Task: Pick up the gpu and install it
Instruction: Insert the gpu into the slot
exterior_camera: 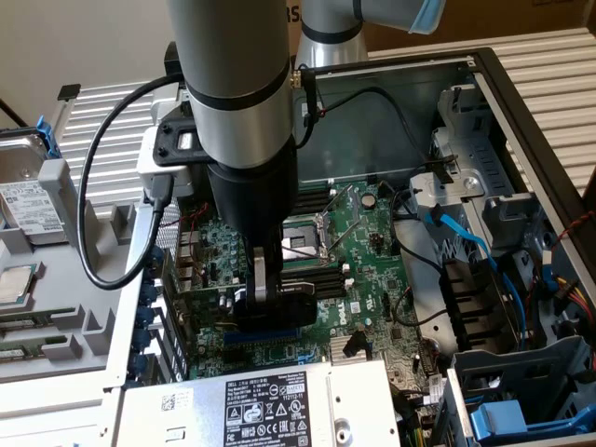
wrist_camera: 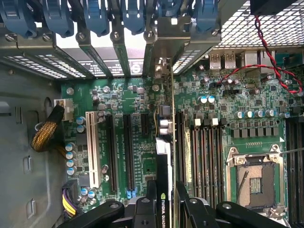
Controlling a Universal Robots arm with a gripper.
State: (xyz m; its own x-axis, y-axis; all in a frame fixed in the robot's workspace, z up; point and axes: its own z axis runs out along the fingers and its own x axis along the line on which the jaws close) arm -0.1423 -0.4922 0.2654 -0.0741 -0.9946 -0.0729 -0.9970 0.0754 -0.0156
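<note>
Above the motherboard (wrist_camera: 118, 102), the pincer (wrist_camera: 167, 192) grips the gpu (wrist_camera: 163, 159), edge-on in the wrist view.

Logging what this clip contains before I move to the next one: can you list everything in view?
gpu: one, green card with black cooler, edge-on between the gripper's fingers, over the motherboard's slots
motherboard: one, green, inside the open case
CPU socket: one, silver-framed, on the motherboard
white slot: one, white, beside black slots
slot clips: several, blue, in a row by the case's bracket openings
power supply: one, grey, labelled, foot of the exterior view
data cables: blue, exterior view's right
hard drive: one, silver, outside the case, exterior view's left
arm: one, silver and black, reaching down into the case
gripper: one, black, shut on the gpu
</note>
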